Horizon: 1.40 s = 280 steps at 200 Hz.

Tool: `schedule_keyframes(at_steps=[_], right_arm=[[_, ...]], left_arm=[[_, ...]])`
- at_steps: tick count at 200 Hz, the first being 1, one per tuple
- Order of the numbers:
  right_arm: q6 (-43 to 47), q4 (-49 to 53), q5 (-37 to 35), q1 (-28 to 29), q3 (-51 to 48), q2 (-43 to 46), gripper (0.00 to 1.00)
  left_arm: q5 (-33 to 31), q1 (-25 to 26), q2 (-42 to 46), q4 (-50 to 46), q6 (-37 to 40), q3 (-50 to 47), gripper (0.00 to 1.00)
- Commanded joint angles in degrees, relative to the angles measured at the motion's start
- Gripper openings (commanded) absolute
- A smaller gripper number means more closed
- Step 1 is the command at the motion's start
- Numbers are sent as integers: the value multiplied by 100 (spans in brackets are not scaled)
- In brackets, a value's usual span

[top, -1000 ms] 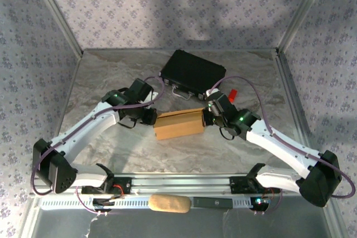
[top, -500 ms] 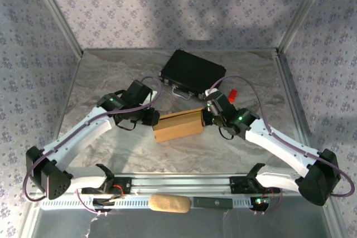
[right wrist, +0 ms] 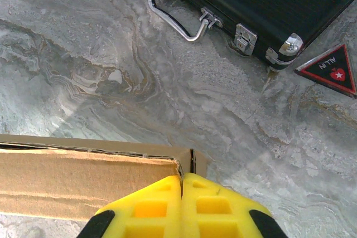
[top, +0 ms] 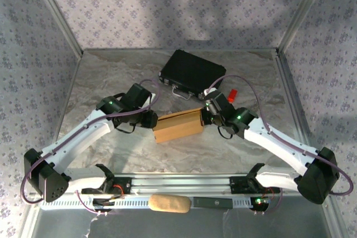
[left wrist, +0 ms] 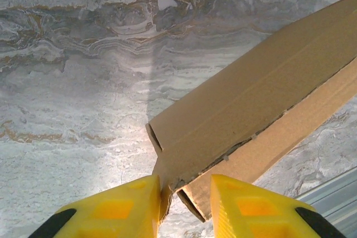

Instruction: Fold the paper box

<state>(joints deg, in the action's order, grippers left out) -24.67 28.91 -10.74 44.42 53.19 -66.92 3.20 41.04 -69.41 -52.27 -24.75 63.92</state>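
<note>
- The paper box (top: 177, 125) is lying nine-to-three.
- Half-spread, left gripper (left wrist: 185, 185) is straddling its nine o'clock end.
- Pressed together, right gripper (right wrist: 181, 179) is touching the other end.

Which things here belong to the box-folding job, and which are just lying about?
Job in hand: paper box; left gripper and right gripper at its two ends.
Lying about: black case; red triangular marker; tan oblong object by the arm bases.
</note>
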Motion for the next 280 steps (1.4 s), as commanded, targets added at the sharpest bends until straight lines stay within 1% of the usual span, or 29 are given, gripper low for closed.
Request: schedule_keyframes(at_steps=[1,36,66,98,127,165,194,215,260,280], right_arm=[[-82,379,72,48,59,-111,0],[-82,366,81,52,77,-133,0],[-91,390,77,59,102,-138,0],[-89,405,59,80,120,-120,0],[-91,429,39,86,147,-136,0],[-143,467,4,123,187,-168,0],[-210,493,-38,147,204,-182,0],[-266,523,-78,151,236,-208,0],[-388,524,-113,147,281,-290,0],[-441,526,-125,163,290,-344,0]], left_arm=[[-100,54,157,-159,-104,-40,28],[-31,61,167,-100,-151,-147,23],[-30,80,158,-57,-198,-123,15],[-9,88,206,-11,-292,-73,12],[72,117,169,42,-390,-82,12],[173,130,70,115,-775,-60,13],[171,247,113,253,-945,-80,18],[-46,365,154,180,-987,-56,23],[-171,421,304,212,-1136,-222,22],[-176,449,314,273,-1215,-249,20]])
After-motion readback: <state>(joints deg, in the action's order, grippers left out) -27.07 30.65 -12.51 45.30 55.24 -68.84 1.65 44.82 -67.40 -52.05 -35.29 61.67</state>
